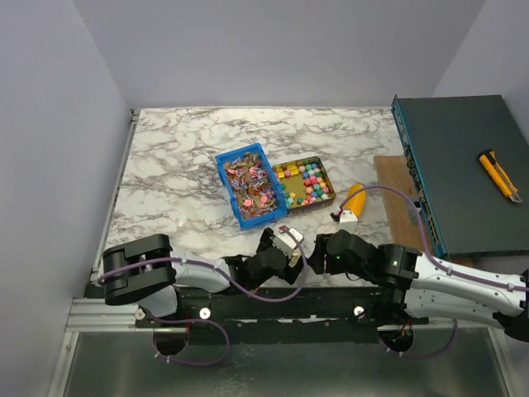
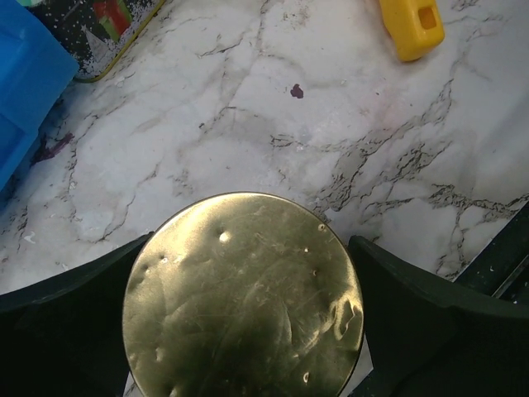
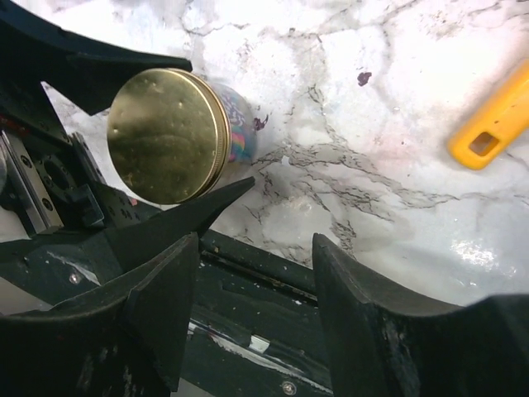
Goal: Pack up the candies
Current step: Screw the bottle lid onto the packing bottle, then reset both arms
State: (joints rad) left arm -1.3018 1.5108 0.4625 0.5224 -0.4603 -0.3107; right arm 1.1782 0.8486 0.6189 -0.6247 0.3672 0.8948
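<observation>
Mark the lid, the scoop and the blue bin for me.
Lid (image 2: 244, 298): left wrist view, centre of its gold top.
Scoop (image 1: 355, 198): top view, middle of its yellow body.
Blue bin (image 1: 226, 188): top view, its left wall.

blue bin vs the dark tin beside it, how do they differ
The blue bin is bright blue and longer; the dark tin is shorter. The blue bin holds shiny wrapped candies; the dark tin holds chunky bright pieces. Both are open rectangles, side by side on the marble table.

Candies (image 1: 252, 186) blur together; gold lid (image 2: 244, 298) and scoop (image 2: 407, 35) are cut off.
</observation>
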